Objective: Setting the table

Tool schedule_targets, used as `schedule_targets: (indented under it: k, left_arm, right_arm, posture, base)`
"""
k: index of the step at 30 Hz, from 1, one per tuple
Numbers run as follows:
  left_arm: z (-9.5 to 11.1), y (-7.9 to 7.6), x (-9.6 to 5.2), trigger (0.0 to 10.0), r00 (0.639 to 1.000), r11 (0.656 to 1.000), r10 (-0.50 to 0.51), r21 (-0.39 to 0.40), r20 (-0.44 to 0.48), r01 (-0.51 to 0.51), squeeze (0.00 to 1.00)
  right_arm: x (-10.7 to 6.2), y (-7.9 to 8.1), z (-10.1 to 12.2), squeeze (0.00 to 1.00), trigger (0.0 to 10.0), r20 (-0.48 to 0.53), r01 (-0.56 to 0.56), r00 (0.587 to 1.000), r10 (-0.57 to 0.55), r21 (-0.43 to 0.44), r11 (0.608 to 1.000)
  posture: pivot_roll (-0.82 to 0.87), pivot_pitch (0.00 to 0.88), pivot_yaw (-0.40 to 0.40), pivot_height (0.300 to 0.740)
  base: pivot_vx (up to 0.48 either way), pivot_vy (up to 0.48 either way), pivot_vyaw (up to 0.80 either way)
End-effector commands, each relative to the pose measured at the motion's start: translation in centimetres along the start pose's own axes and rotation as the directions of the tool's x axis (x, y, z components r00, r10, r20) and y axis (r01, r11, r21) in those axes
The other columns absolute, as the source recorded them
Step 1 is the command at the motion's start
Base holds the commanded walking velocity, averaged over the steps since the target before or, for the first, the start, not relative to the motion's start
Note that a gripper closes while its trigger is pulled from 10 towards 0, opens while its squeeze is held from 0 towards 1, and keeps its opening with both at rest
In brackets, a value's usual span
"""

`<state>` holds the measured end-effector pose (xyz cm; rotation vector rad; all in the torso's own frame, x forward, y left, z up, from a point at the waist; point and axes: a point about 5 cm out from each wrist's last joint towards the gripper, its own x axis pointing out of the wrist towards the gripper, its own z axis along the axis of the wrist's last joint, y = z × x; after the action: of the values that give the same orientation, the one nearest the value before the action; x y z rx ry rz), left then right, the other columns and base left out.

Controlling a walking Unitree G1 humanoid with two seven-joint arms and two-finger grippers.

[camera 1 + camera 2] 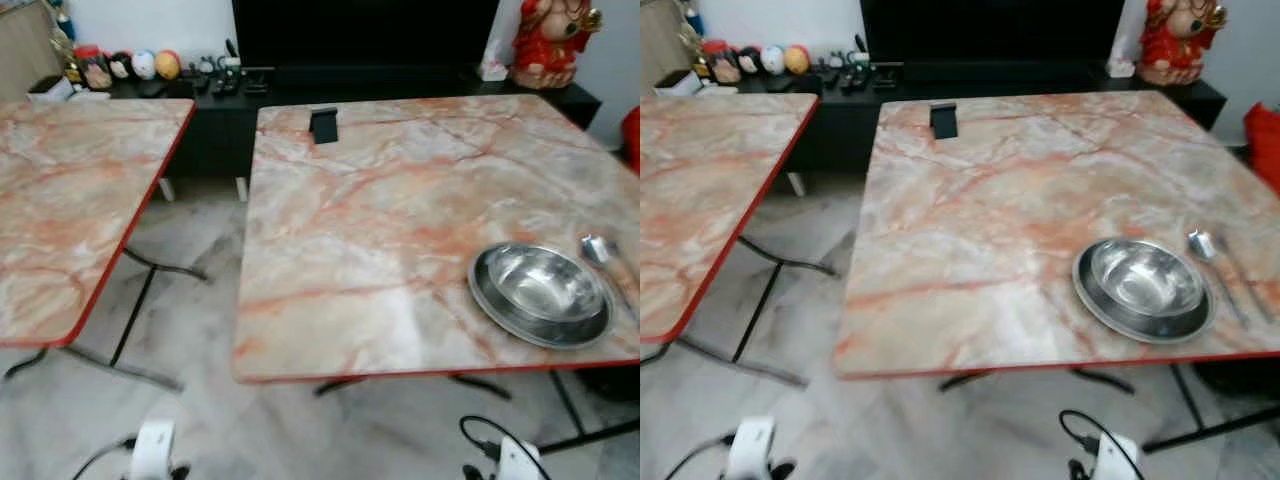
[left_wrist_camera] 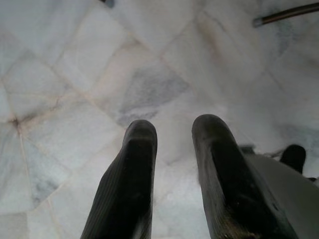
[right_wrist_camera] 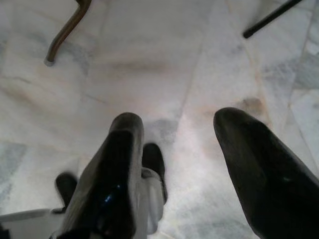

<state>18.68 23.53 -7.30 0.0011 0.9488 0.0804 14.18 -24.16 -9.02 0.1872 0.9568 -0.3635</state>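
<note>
A steel bowl (image 1: 545, 283) rests inside a steel plate (image 1: 500, 305) near the front right corner of the marble table (image 1: 370, 220). A spoon (image 1: 598, 252) and another utensil with a pale handle lie just right of the plate. Both arms hang low beside me over the floor. My left gripper (image 2: 174, 134) is open with nothing between its fingers, pointing at the marble floor. My right gripper (image 3: 179, 127) is also open and empty above the floor.
A second marble table (image 1: 70, 200) stands to the left, with a floor gap between the two. A small black stand (image 1: 323, 124) sits at the main table's far edge. Behind are a black TV console (image 1: 300, 85) with small items and a red figurine (image 1: 550, 40).
</note>
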Motion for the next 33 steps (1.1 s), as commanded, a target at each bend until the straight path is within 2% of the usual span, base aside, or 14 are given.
schedule_targets:
  k: [1, 7, 14, 18, 25, 29, 33]
  left_arm:
    - [-0.7, 0.8, -0.2, 10.0, 0.999, 1.000, 0.020, -0.007, -0.025, -0.020, 0.00]
    - [-1.0, 0.4, -0.2, 10.0, 0.999, 1.000, 0.017, -0.015, -0.030, -0.018, 0.00]
    - [-1.9, 0.6, -0.4, 10.0, 0.999, 0.999, 0.021, -0.023, -0.043, -0.022, 0.00]
    - [-1.9, 1.3, -0.6, 10.0, 0.999, 0.999, 0.028, -0.027, -0.040, -0.029, 0.00]
    - [-1.7, 2.0, -0.7, 10.0, 0.999, 0.999, 0.033, -0.026, -0.036, -0.034, 0.00]
    - [-1.9, 0.9, -0.5, 10.0, 0.999, 1.000, 0.018, -0.024, -0.035, -0.019, 0.00]
    - [-2.2, 0.1, -0.4, 10.0, 0.999, 1.000, 0.006, -0.024, -0.038, -0.007, 0.00]
  right_arm:
    - [0.1, 0.9, 0.2, 0.00, 10.0, 0.002, -0.023, 1.000, 0.023, 0.003, 1.000]
    - [0.0, 0.9, -0.3, 0.00, 10.0, -0.016, -0.028, 0.999, 0.028, 0.011, 1.000]
    - [0.0, 0.6, -0.5, 0.00, 10.0, -0.027, -0.018, 1.000, 0.016, -0.067, 0.998]
    - [0.0, 0.6, -0.6, 0.00, 10.0, -0.033, -0.034, 0.999, 0.033, -0.044, 0.998]
    - [-0.1, 0.7, -0.7, 0.00, 10.0, -0.030, -0.045, 0.999, 0.044, -0.028, 0.999]
    - [-0.1, 0.7, -0.8, 0.00, 10.0, -0.027, -0.049, 0.998, 0.048, -0.021, 0.999]
    - [-0.1, 0.5, -0.6, 0.00, 10.0, -0.012, -0.044, 0.999, 0.043, -0.065, 0.997]
  posture:
    - [0.00, 0.000, 0.005, 0.740]
    - [0.00, 0.000, 0.002, 0.740]
    - [0.01, 0.000, -0.006, 0.740]
    - [0.01, 0.000, -0.004, 0.740]
    - [0.01, 0.000, -0.002, 0.740]
    - [0.01, 0.000, -0.004, 0.740]
    - [0.01, 0.000, -0.006, 0.740]
  base:
    - [0.000, 0.244, 0.68]
    - [0.000, 0.040, 0.00]
    - [0.000, 0.000, 0.25]
    - [0.000, 0.000, 0.72]
    - [0.000, 0.000, 0.00]
    - [0.000, 0.000, 0.00]
    - [0.000, 0.000, 0.00]
